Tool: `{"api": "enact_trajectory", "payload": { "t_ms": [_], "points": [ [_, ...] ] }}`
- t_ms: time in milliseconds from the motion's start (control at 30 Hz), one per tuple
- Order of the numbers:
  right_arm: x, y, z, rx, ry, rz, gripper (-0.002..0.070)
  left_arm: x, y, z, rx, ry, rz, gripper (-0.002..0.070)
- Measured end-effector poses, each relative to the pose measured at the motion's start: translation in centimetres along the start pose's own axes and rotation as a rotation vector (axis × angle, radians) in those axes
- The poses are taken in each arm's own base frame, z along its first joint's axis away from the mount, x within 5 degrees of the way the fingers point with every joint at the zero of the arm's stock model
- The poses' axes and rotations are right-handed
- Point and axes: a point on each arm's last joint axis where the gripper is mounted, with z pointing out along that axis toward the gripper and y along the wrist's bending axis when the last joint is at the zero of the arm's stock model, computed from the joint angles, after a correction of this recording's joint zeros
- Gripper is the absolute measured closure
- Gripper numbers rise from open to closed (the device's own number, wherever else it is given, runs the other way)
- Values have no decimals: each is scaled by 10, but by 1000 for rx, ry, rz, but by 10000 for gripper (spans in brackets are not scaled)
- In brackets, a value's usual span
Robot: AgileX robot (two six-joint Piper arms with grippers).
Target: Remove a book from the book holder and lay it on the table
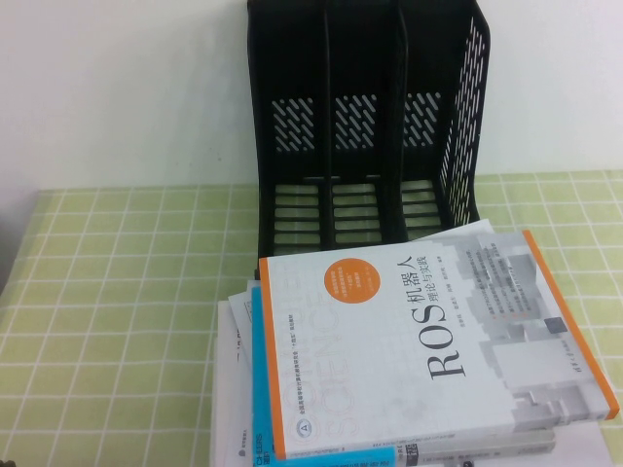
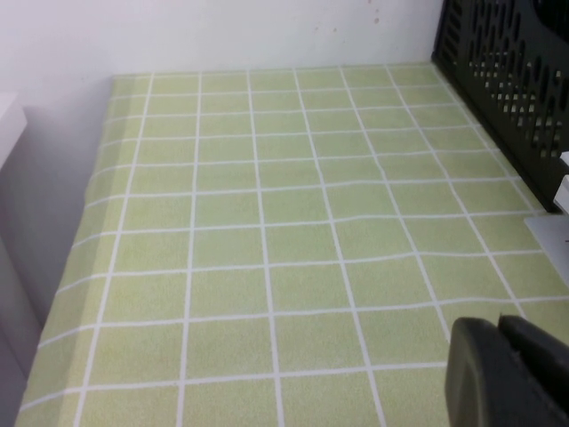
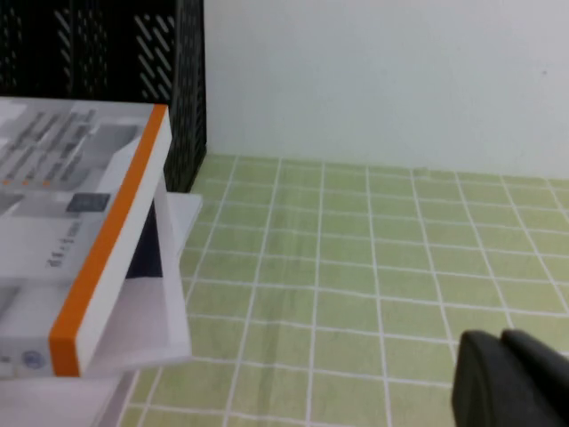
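The black three-slot book holder (image 1: 365, 126) stands empty at the back of the table; it also shows in the left wrist view (image 2: 507, 80) and the right wrist view (image 3: 107, 53). A white book with orange edges and "ROS" on its cover (image 1: 438, 341) lies flat on top of a stack in front of the holder, and shows in the right wrist view (image 3: 80, 205). Neither gripper shows in the high view. My left gripper (image 2: 496, 322) is shut and empty over the bare cloth left of the stack. My right gripper (image 3: 500, 336) is shut and empty over the cloth right of the stack.
Under the ROS book lie a blue-covered book (image 1: 261, 409) and white books or papers (image 1: 229, 389). A green checked cloth (image 1: 117, 292) covers the table. A white wall stands behind. A grey strip (image 2: 27, 231) borders the cloth's left edge.
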Motion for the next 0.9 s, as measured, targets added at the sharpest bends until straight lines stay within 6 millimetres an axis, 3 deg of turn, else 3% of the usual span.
{"api": "enact_trajectory", "payload": {
  "t_ms": [133,333,900],
  "points": [
    [10,0,5,29,-15,29,678,0,0,0,0,0,0,677],
    [25,-2,5,69,129,57,678,0,0,0,0,0,0,677],
    [26,-2,4,70,138,60,678,0,0,0,0,0,0,678]
  ]
}}
